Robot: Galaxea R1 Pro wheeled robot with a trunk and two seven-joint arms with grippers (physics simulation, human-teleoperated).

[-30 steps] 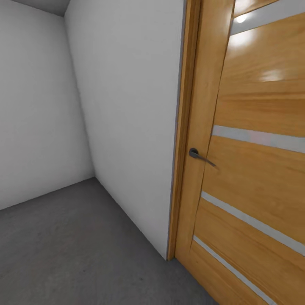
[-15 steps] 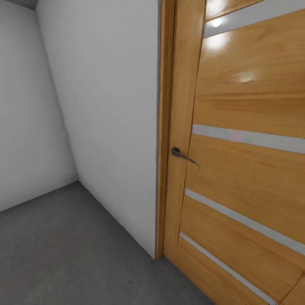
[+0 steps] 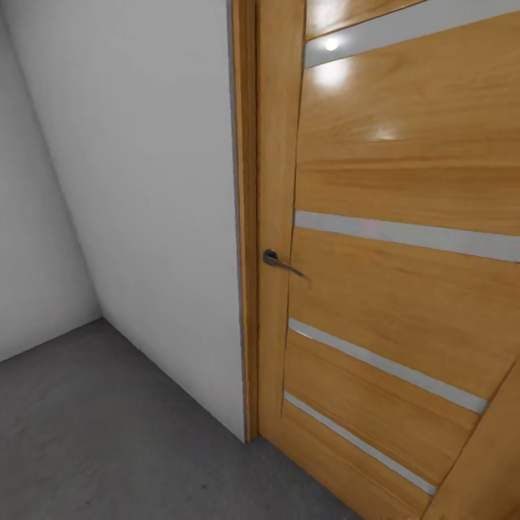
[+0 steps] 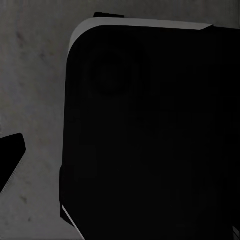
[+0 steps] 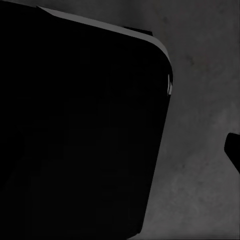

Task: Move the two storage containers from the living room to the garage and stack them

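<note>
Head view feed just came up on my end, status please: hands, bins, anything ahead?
Hands: cannot tell from these views. Bins: none sighted. Ahead: wooden door with lever handle, white wall beside it, dark grey floor below.

text: none legible | door (image 3: 404, 289): no lettering | wall (image 3: 144, 180): blank | floor (image 3: 94, 433): unmarked

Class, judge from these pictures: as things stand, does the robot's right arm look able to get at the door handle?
Probably not yet. The door handle hangs free on the wooden door with nothing in front of it, but the right wrist view looks down at the grey floor beside a dark body, so that arm seems held low.
</note>
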